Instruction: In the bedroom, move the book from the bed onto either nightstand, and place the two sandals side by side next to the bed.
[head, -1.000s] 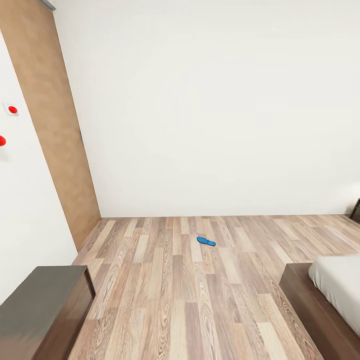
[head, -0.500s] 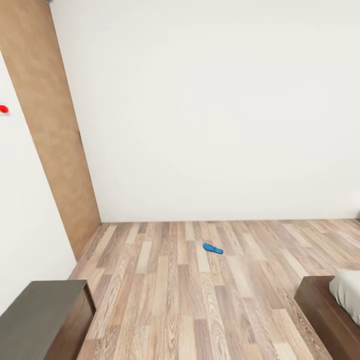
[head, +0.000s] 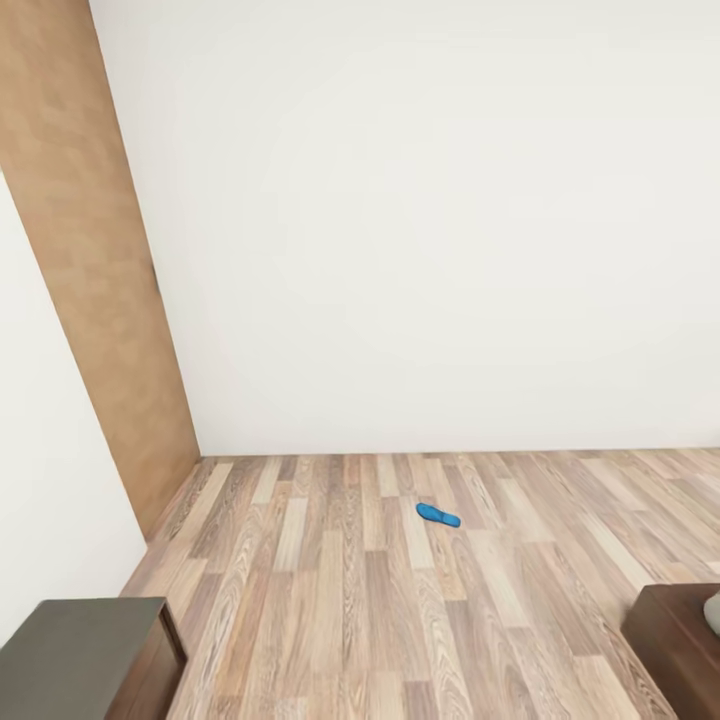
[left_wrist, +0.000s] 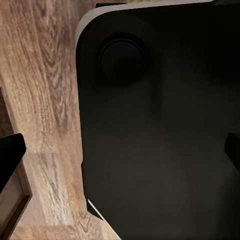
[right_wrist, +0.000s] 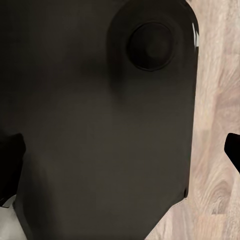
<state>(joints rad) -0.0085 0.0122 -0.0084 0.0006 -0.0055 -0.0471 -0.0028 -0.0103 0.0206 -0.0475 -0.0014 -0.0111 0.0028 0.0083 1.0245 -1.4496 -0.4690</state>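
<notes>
One blue sandal (head: 438, 515) lies flat on the wood floor (head: 330, 600), alone in the open, closer to the white back wall (head: 420, 230) than to the robot. The corner of the bed (head: 680, 640) lies well apart from the sandal, towards the robot and to the right, dark frame with a sliver of white mattress. A dark cabinet (head: 85, 655) sits well apart from the sandal on the other side, against the side wall, and a brown door (head: 95, 300) stands in the corner beyond it. The second sandal, the book and a nightstand cannot be made out here.

The left gripper (left_wrist: 120, 152) hangs over the robot's own dark base (left_wrist: 160, 130), with plank floor beside it; its fingers (left_wrist: 9, 155) show as dark tips at opposite edges of the wrist view, so they stand wide apart with nothing between them. The right gripper (right_wrist: 122, 155) looks down on the same dark base, its fingers (right_wrist: 10, 155) likewise spread and empty.

The sandal looks light, thin and somewhat flexible, probably foam or rubber. Lying low on the floor, it offers little height to pinch; a grip across the sole's edge near the middle, or on a strap if it has one, seems the best hold. At this distance its straps cannot be told. It should carry easily but may bend or twist in a loose grip.
</notes>
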